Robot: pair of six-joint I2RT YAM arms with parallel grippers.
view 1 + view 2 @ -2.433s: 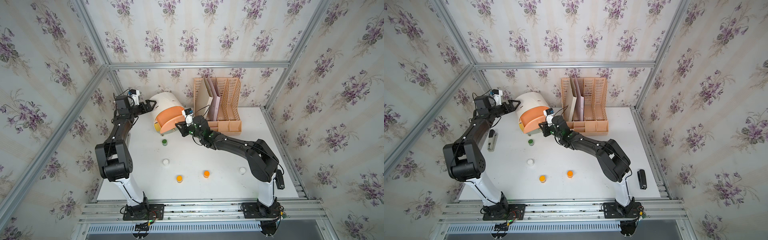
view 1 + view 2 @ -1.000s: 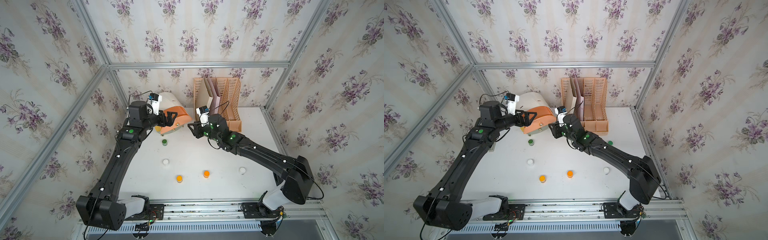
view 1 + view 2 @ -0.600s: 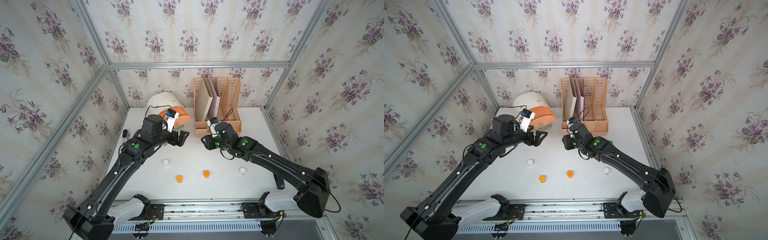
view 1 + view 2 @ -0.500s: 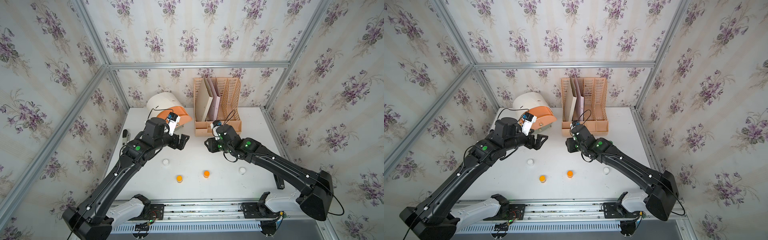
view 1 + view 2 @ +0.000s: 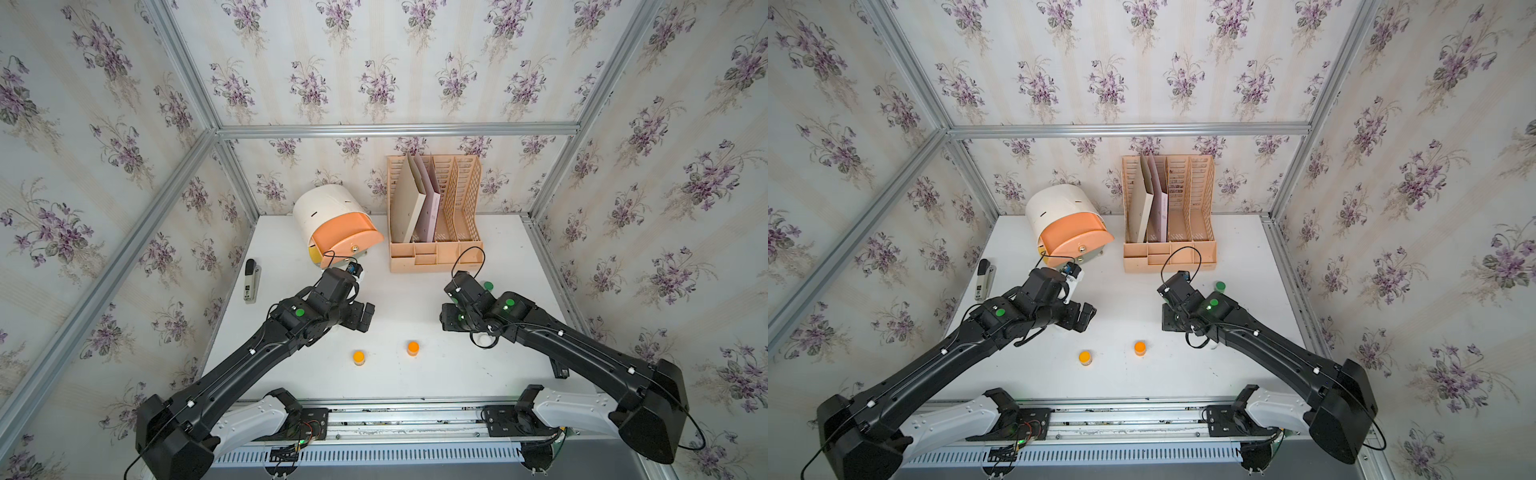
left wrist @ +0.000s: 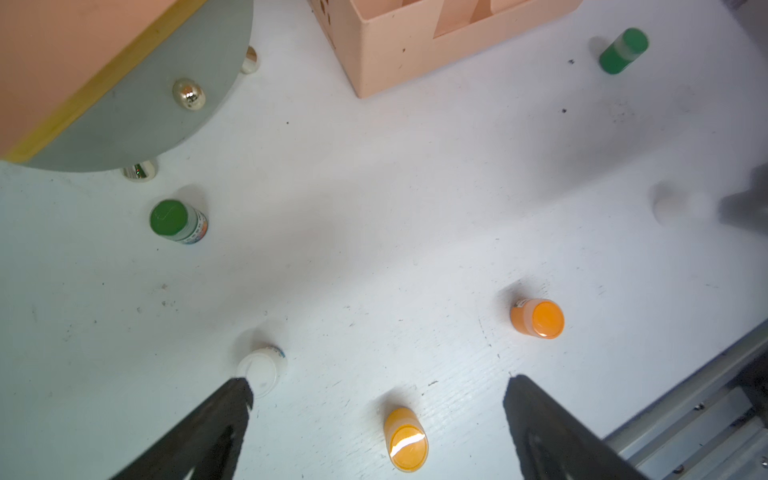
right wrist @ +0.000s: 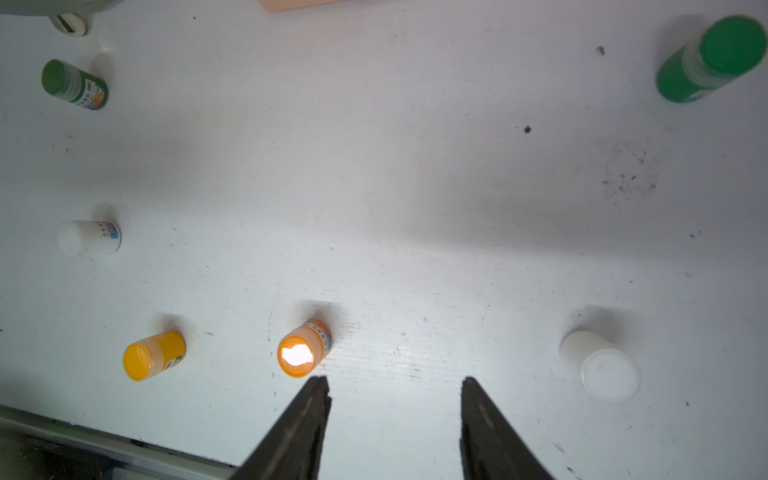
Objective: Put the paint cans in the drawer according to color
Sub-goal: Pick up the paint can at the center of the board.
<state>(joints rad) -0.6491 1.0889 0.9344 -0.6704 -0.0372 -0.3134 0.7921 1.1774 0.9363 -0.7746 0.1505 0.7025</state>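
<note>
Reading the table from above as a clock face with twelve at the back wall, the stapler (image 5: 250, 280) is lying idle at nine. The left gripper (image 6: 378, 386), which moments ago was reaching in beside the drawer chest (image 5: 328, 212) at eleven, is now hanging back over the table's middle with its jaws spread wide and nothing between them. That arm is hiding two jars in both top views, but its wrist view is showing a green can (image 6: 176, 220) standing just beside the chest's foot and a white can (image 6: 262, 368) near one finger. The peach top drawer (image 5: 347, 239) is staying pulled out now that both arms have left it, so the opening step looks finished and picking is probably beginning. A first orange can (image 5: 358, 356) and a second orange can (image 5: 413, 347) are standing upright at six, well apart from the chest: tiny labelled jars with flat bright lids. The file rack (image 5: 434, 216) is sitting at one. The right gripper (image 7: 395, 386), withdrawn from the drawer front, is hovering near four, jaws partly apart and empty. A second green can (image 5: 488, 286) is waiting at three, a second white can (image 7: 602, 365) under that arm. All six cans are still sitting on the table.
</note>
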